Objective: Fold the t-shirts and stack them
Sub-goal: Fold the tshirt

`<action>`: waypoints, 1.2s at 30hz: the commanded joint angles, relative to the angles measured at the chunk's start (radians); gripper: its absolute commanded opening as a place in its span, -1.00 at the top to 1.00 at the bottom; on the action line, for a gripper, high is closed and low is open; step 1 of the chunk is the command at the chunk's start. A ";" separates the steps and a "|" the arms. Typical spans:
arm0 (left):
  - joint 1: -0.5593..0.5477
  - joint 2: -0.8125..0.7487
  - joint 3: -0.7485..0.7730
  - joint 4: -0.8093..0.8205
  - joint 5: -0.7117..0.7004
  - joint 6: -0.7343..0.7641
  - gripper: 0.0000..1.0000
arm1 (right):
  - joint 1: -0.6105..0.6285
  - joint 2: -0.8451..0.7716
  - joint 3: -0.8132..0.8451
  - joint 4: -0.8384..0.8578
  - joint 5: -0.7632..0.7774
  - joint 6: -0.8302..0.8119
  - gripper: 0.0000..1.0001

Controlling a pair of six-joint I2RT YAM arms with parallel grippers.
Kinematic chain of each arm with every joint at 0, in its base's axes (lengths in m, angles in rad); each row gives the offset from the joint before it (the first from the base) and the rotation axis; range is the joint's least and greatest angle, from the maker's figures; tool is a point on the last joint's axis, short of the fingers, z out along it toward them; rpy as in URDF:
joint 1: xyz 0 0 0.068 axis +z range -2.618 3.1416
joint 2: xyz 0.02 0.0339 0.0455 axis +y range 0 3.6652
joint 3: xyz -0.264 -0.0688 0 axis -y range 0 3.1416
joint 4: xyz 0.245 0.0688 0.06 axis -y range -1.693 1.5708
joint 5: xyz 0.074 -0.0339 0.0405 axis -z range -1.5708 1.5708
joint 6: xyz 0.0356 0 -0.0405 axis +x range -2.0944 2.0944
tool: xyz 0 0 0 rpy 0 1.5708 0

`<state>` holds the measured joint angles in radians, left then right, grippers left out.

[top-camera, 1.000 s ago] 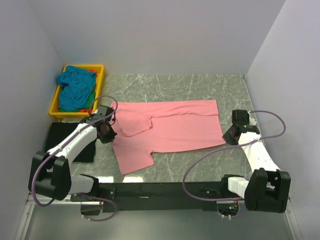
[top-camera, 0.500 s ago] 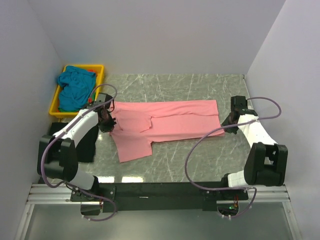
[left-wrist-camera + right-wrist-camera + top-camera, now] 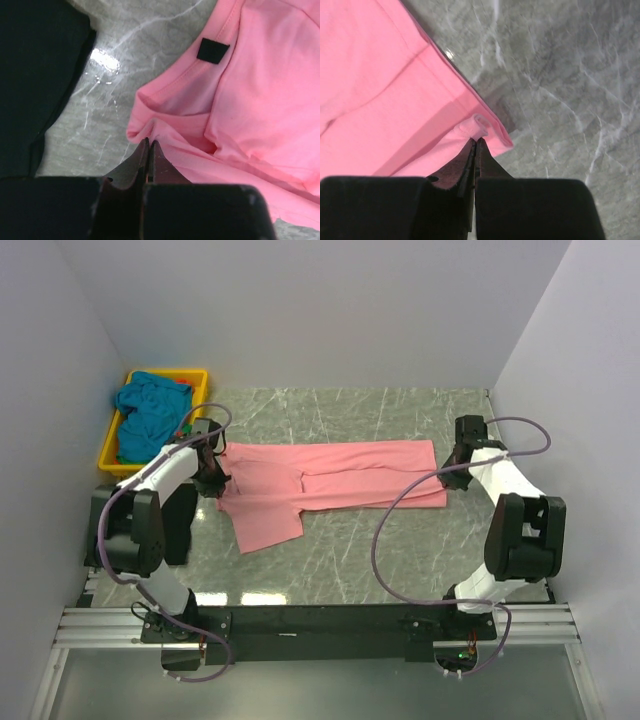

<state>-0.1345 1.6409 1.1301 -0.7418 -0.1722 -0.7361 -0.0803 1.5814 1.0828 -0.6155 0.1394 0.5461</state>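
The salmon pink t-shirt [image 3: 340, 480] lies across the marble table, its near half lifted and folded toward the far edge. My left gripper [image 3: 214, 478] is shut on the shirt's shoulder edge near the collar [image 3: 165, 107]; a black label [image 3: 212, 50] shows inside the neck. My right gripper [image 3: 456, 462] is shut on the shirt's hem corner [image 3: 477, 126] at the right end. A sleeve [image 3: 265, 530] hangs toward the near side. The teal blue t-shirt [image 3: 150, 415] lies crumpled in the yellow tray [image 3: 115, 462] with bits of green and orange-red cloth under it.
A folded black t-shirt lies on the table at the near left, also in the left wrist view [image 3: 35, 75]. White walls close in the left, far and right sides. The black arm-base rail [image 3: 320, 620] runs along the near edge.
Both grippers have moved toward the far edge, carrying the near edge of the pink shirt over itself; the shirt now looks narrower.
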 commanded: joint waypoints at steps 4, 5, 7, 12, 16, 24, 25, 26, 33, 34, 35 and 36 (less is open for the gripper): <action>0.026 0.037 0.062 0.028 -0.001 0.023 0.99 | 0.004 0.057 0.095 0.030 0.023 -0.028 1.00; 0.029 0.045 0.065 0.032 -0.001 0.021 0.99 | 0.004 0.072 0.104 0.033 0.017 -0.028 1.00; 0.033 0.056 0.068 0.039 0.000 0.018 0.99 | 0.007 0.086 0.109 0.042 0.014 -0.029 1.00; 0.035 0.088 0.071 0.071 0.003 0.027 0.99 | 0.008 0.137 0.123 0.063 -0.004 -0.025 1.00; 0.035 0.106 0.063 0.110 0.007 0.029 0.99 | 0.008 0.155 0.120 0.102 -0.011 -0.020 1.00; 0.033 0.120 0.085 0.116 -0.006 0.021 0.99 | 0.010 0.204 0.120 0.122 0.008 -0.025 0.99; 0.035 0.116 0.089 0.113 -0.009 0.023 0.99 | 0.010 0.209 0.115 0.126 0.011 -0.026 0.99; 0.035 0.109 0.092 0.113 -0.012 0.021 0.99 | 0.010 0.210 0.114 0.126 0.012 -0.026 0.99; 0.035 0.115 0.134 0.091 -0.032 0.030 0.99 | 0.010 0.223 0.101 0.137 0.023 -0.031 0.99; 0.035 0.119 0.140 0.091 -0.036 0.030 0.99 | 0.010 0.226 0.101 0.137 0.023 -0.031 0.99; 0.035 0.132 0.145 0.090 -0.036 0.032 0.99 | 0.010 0.226 0.101 0.135 0.025 -0.032 0.99; 0.035 0.138 0.149 0.090 -0.036 0.032 0.99 | 0.010 0.227 0.103 0.135 0.026 -0.032 0.99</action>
<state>-0.1078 1.7706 1.2316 -0.6552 -0.1665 -0.7197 -0.0761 1.7977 1.1706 -0.5076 0.1238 0.5259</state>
